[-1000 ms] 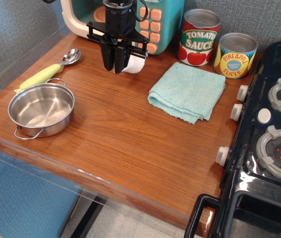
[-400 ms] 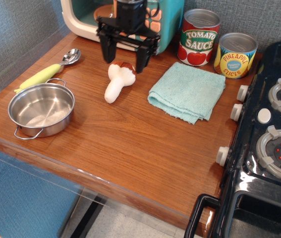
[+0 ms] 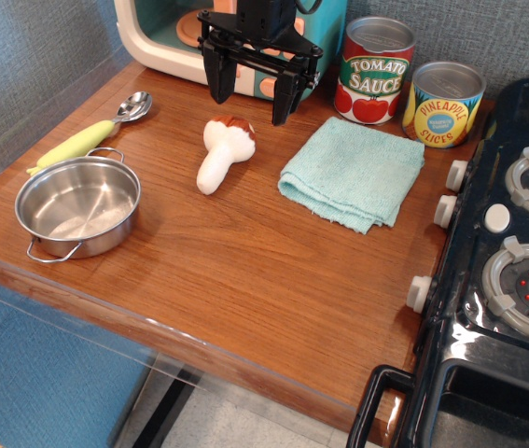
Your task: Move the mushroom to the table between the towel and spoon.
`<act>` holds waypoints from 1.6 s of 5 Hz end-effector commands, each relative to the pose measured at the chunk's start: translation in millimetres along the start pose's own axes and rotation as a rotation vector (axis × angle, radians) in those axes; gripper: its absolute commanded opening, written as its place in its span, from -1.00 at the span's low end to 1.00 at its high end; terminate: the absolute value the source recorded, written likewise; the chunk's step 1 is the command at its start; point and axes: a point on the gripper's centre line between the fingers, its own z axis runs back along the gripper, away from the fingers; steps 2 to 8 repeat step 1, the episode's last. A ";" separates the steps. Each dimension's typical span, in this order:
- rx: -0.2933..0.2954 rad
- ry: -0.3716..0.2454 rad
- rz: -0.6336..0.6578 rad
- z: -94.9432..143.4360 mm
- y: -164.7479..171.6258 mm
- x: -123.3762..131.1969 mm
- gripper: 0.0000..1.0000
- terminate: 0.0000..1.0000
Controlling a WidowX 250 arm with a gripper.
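Observation:
The mushroom (image 3: 222,154) lies on its side on the brown table (image 3: 236,261), white stem pointing toward me and reddish-brown cap at the far end. It rests between the teal towel (image 3: 353,173) on its right and the spoon (image 3: 91,133) with the yellow-green handle on its left. My black gripper (image 3: 250,101) hangs open and empty above the table just behind the mushroom, clear of it.
A steel pan with two handles (image 3: 77,207) sits at the front left. A tomato sauce can (image 3: 373,70) and a pineapple can (image 3: 442,104) stand behind the towel. A teal toy appliance (image 3: 166,33) is at the back. A black toy stove (image 3: 507,271) fills the right side.
My gripper was shut around the mushroom, then opened and let it drop onto the table. Since then the gripper has risen and moved back and a little to the right, away from it.

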 end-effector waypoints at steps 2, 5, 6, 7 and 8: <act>0.008 -0.098 0.002 37.7 -5.8 0.7 1.00 1.00; 0.008 -0.098 0.002 37.7 -5.8 0.7 1.00 1.00; 0.008 -0.098 0.002 37.7 -5.8 0.7 1.00 1.00; 0.008 -0.098 0.002 37.7 -5.8 0.7 1.00 1.00; 0.008 -0.098 0.002 37.7 -5.8 0.7 1.00 1.00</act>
